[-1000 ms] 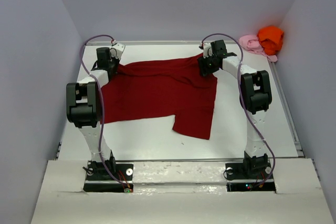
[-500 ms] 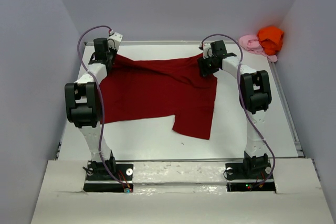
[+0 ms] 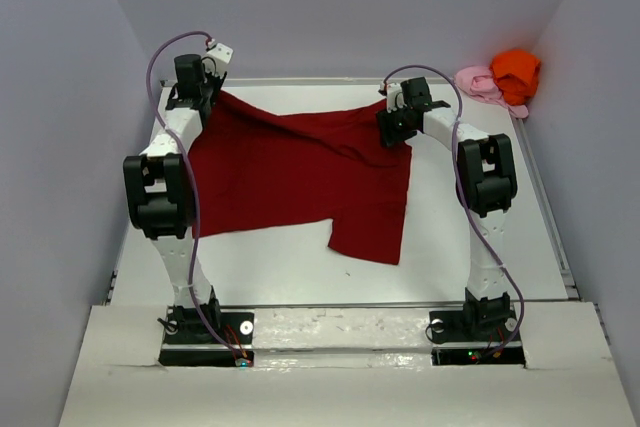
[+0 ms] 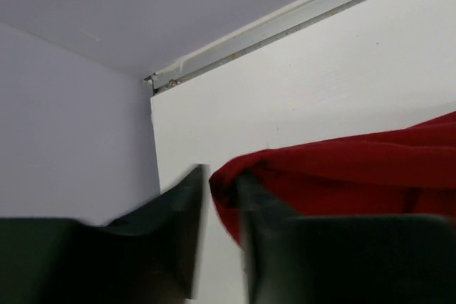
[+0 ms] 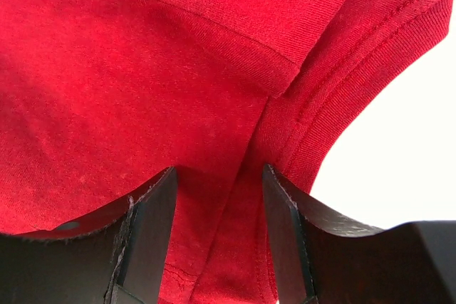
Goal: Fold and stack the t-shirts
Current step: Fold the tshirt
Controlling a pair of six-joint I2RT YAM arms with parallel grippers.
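Garment position: the dark red t-shirt (image 3: 300, 172) lies spread over the middle of the table (image 3: 450, 247). It is mostly flat, and one lobe extends toward the table's near edge.

The left gripper (image 3: 207, 95) hangs above the table's far left corner. One corner of the shirt is drawn up off the table to it, and a fold of that corner sits between the fingers (image 4: 182, 226). The fingers stand narrowly apart, with bare table visible in the gap below the fold. Whether they clamp the cloth cannot be determined.

The right gripper (image 3: 388, 130) is near the table's far edge, right of centre. Its jaws are spread and grip nothing, and a ribbed, stitched band of the shirt lies beneath them.

The orange t-shirt (image 3: 515, 72) and the pink t-shirt (image 3: 478, 80) sit bunched and touching at the table's far right corner.
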